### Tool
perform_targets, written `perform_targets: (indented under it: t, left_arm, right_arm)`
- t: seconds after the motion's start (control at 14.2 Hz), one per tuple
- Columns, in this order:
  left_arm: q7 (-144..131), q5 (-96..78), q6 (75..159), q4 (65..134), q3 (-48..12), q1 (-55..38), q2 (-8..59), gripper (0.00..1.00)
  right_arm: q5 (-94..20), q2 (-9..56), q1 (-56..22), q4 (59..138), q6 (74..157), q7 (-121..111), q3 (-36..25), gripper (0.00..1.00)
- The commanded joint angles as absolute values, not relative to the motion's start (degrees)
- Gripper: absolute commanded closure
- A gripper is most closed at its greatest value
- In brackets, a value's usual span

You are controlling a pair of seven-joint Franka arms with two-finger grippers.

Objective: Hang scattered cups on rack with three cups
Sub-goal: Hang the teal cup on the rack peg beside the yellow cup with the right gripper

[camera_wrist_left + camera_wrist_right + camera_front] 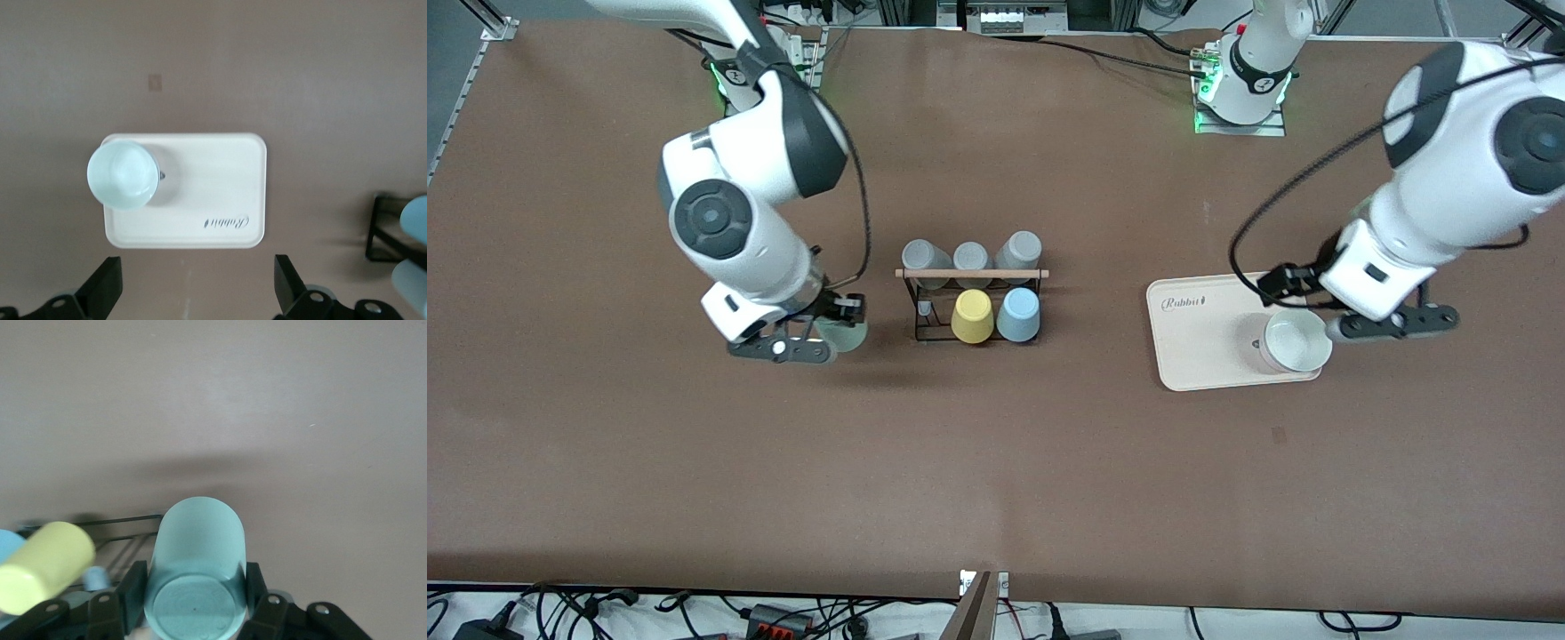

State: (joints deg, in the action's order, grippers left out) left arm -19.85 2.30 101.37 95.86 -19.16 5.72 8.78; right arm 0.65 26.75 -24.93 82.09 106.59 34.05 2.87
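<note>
My right gripper [818,342] is shut on the mint-green cup [845,333] and holds it well above the table, beside the rack [971,302] at its right-arm end. In the right wrist view the cup [195,587] sits between both fingers [131,590] with its base toward the camera. The black wire rack with its wooden rod [971,274] carries the light blue cup [1018,314], a yellow cup [972,316] and three grey cups [971,256]. My left gripper [1392,324] is open and empty over the edge of a tray [1200,338].
The cream tray [220,180] lies toward the left arm's end of the table. A pale whitish cup [1296,340] stands upright on it, also seen in the left wrist view [122,175]. Bare brown table surrounds the rack and tray.
</note>
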Motion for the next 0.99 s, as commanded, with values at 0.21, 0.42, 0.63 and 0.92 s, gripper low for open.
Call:
perform_targets:
  t: [0.21, 0.42, 0.63, 0.92]
  left_arm:
    - [-18.81, 2.99, 94.94, 87.84, -19.16, 7.82, 11.06, 0.00]
    - [-18.20, 3.34, 91.85, 82.71, -18.99, 8.44, 13.80, 0.00]
    - [-12.69, 5.71, 91.93, 82.70, -18.99, 9.31, 13.80, 0.00]
    - [-11.08, 5.45, 91.23, 85.42, -19.51, 9.84, 11.61, 0.00]
  right_arm:
    - [-0.09, 29.88, -30.49, 78.05, 107.75, 45.25, 2.29, 0.61]
    - [-0.09, 31.72, -31.99, 78.05, 109.60, 46.93, 2.29, 0.61]
    - [-0.09, 33.48, -32.78, 78.05, 109.77, 47.55, 2.29, 0.61]
    - [-0.09, 36.82, -33.39, 78.22, 111.71, 47.55, 2.29, 0.60]
